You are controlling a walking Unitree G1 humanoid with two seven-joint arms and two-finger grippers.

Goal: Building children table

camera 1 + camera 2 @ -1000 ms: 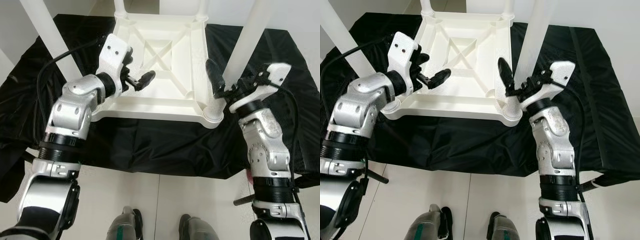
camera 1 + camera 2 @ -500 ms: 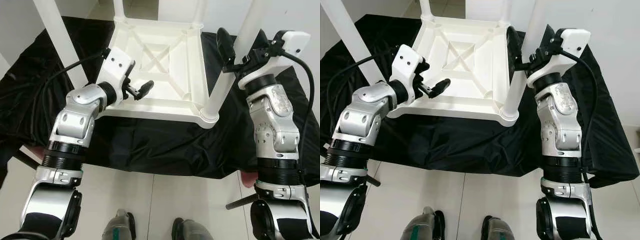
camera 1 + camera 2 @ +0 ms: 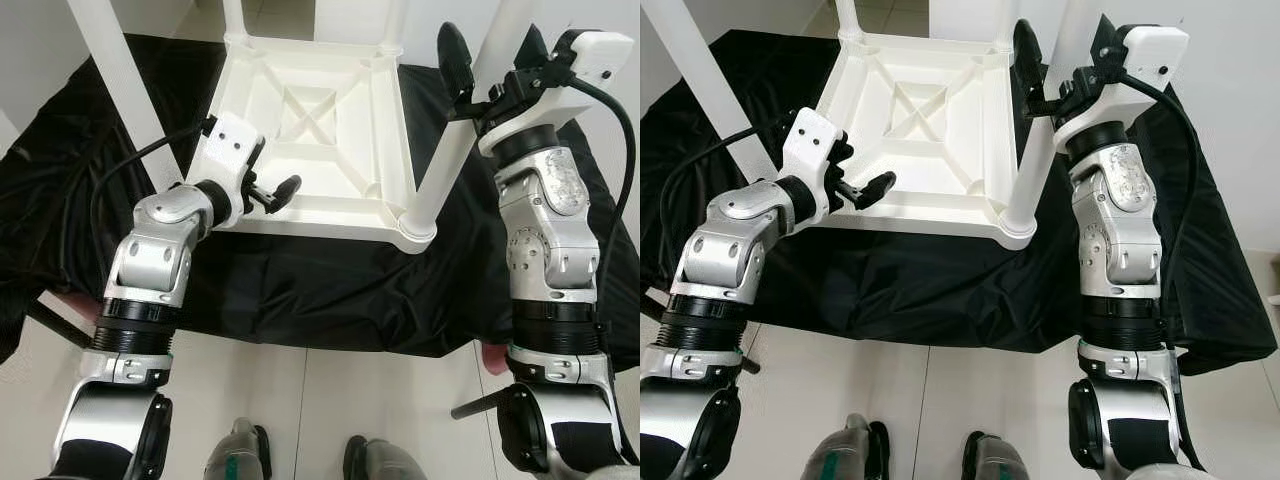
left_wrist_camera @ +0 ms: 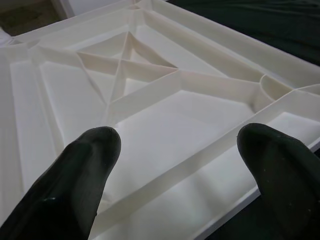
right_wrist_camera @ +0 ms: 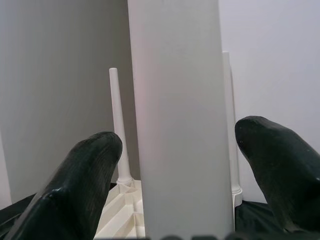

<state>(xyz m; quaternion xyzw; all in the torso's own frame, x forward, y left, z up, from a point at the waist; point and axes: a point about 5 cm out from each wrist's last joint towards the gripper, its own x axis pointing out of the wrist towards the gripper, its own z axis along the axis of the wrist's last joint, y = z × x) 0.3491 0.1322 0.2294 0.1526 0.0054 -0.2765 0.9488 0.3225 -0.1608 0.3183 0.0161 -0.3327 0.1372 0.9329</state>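
Note:
A white plastic children's table [image 3: 310, 110] lies upside down on a black cloth [image 3: 300, 290], its ribbed underside [image 4: 150, 115] facing up. White legs stand up from its corners. My right gripper [image 3: 490, 55] is open, with one black finger on each side of the near-right leg [image 3: 445, 170], well above its socket [image 3: 418, 230]. The same leg [image 5: 177, 125] stands between the fingers without clear contact. My left gripper [image 3: 268, 185] is open and empty just over the table's near-left rim. The near-left leg [image 3: 115, 70] rises beside that arm.
The black cloth covers a low platform and hangs over its front edge. White tiled floor [image 3: 330, 400] and my feet [image 3: 240, 460] lie below. A dark rod [image 3: 480, 405] sticks out at lower right. Two far legs [image 5: 117, 125] rise by a white wall.
My right gripper has risen along the near-right leg, from near its socket to well up the shaft. The left gripper has drawn back a little toward the near rim. The camera shifted slightly.

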